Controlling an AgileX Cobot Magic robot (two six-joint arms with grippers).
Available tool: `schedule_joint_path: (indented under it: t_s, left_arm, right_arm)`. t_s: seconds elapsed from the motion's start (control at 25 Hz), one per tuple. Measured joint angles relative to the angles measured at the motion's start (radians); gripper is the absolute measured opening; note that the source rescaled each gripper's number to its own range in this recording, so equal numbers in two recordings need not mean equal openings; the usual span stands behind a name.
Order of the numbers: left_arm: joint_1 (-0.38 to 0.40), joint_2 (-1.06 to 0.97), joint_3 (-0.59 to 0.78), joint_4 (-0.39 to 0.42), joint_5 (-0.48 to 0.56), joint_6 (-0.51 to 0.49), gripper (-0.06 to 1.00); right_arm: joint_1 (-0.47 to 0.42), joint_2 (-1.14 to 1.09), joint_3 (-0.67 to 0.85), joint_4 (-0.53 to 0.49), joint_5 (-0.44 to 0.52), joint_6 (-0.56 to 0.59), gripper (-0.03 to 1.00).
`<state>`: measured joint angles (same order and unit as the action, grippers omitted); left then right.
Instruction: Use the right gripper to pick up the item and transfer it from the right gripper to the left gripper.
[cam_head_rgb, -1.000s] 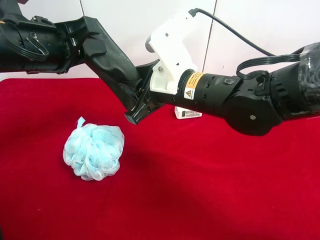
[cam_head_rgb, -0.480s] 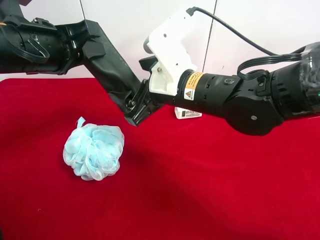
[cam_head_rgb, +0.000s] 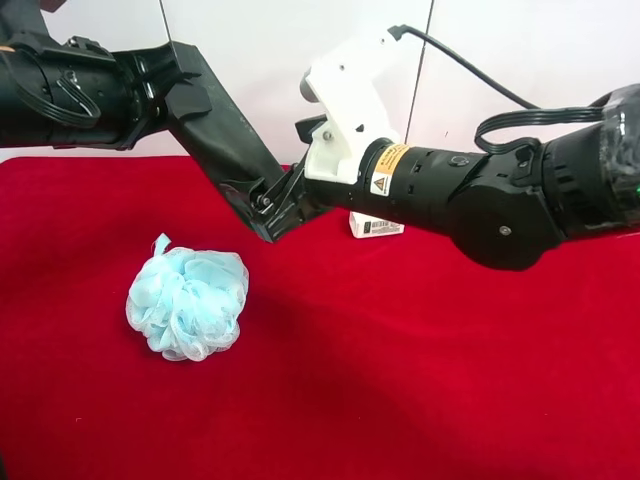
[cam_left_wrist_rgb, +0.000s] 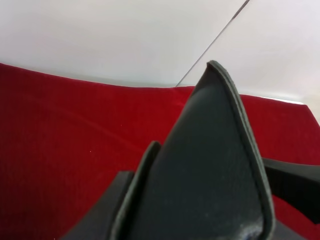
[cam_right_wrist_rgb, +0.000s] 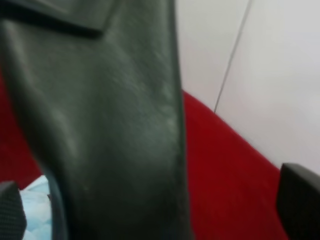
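**Operator:** Where is the item (cam_head_rgb: 225, 140)?

**Spotter:** You have it in the air, slanting from its upper end at 10 o'clock down to its lower end at 4 o'clock. Your left gripper (cam_head_rgb: 172, 92) is clamped on the upper end.

**Operator:** And the right gripper (cam_head_rgb: 283, 205)?

**Spotter:** It sits at the lower end, spread wide, with a fingertip (cam_right_wrist_rgb: 10, 210) on either side of the case. From there your blue pouf (cam_head_rgb: 188, 303) lies at 7 o'clock on the red cloth (cam_head_rgb: 450, 380), and the small box (cam_head_rgb: 376, 226) at 3 o'clock.
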<state>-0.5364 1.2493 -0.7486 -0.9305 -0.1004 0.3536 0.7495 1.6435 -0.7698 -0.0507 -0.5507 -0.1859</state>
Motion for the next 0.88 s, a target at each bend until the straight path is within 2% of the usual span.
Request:
schedule_joint_path:
  t_s: [0.08, 0.2, 0.48, 0.6, 0.72, 0.88]
  left_arm:
    - [0.0, 0.0, 0.0, 0.0, 0.0, 0.005, 0.04]
    - [0.0, 0.0, 0.0, 0.0, 0.014, 0.035, 0.04]
    - [0.0, 0.0, 0.0, 0.026, 0.1, 0.115, 0.03]
    - [0.0, 0.0, 0.0, 0.075, 0.1, 0.122, 0.03]
    - [0.019, 0.0, 0.0, 0.115, 0.115, 0.126, 0.03]
    - [0.099, 0.0, 0.0, 0.122, 0.154, 0.126, 0.02]
  right_arm:
    - [0.0, -0.003, 0.0, 0.006, 0.03, 0.0, 1.0]
    - [0.0, -0.032, 0.0, 0.011, 0.13, 0.004, 1.0]
    - [0.0, -0.296, 0.001, 0.092, 0.464, 0.006, 1.0]
    - [0.0, -0.461, 0.001, 0.104, 0.649, 0.014, 1.0]
    - [0.0, -0.64, 0.001, 0.104, 0.858, 0.069, 1.0]
    - [0.0, -0.884, 0.001, 0.011, 1.144, 0.212, 1.0]
